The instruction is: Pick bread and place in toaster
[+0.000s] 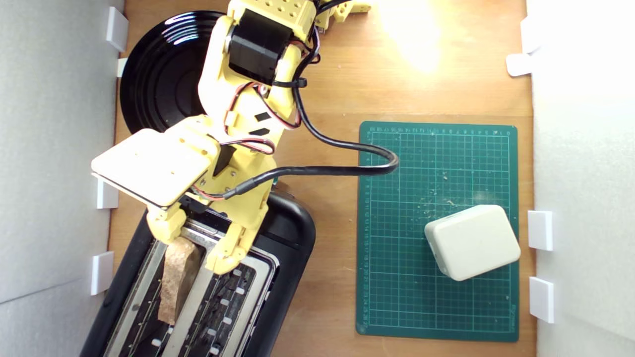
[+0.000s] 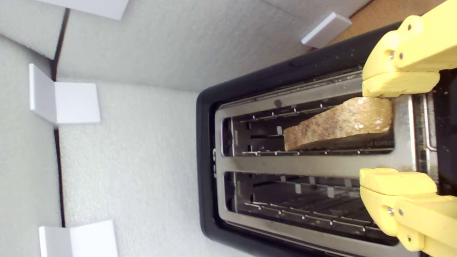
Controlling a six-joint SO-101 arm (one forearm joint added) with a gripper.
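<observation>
Yellow gripper [image 2: 396, 137], jaws spread wide over the toaster [image 2: 321, 166], holds nothing, while between its fingers [image 2: 396, 84] the bread [image 2: 339, 125] sits tilted in one slot, one finger touching it, so I judge withdrawal could drag it out.

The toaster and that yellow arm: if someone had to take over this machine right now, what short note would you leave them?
Gripper: open, jaws spread wide above the toaster, holding nothing. One finger sits right at the bread's end; whether they touch is unclear.

Bread: standing in one slot of the toaster, the slot nearer the exterior view's left. Its top edge sticks up above the slot and it leans a little. The other slot is empty.

Done: bread picked and put into the slot, grip let go.

Left: lift the arm clear without knocking the bread. The lever is not visible, so I cannot say whether it is pressed.
</observation>
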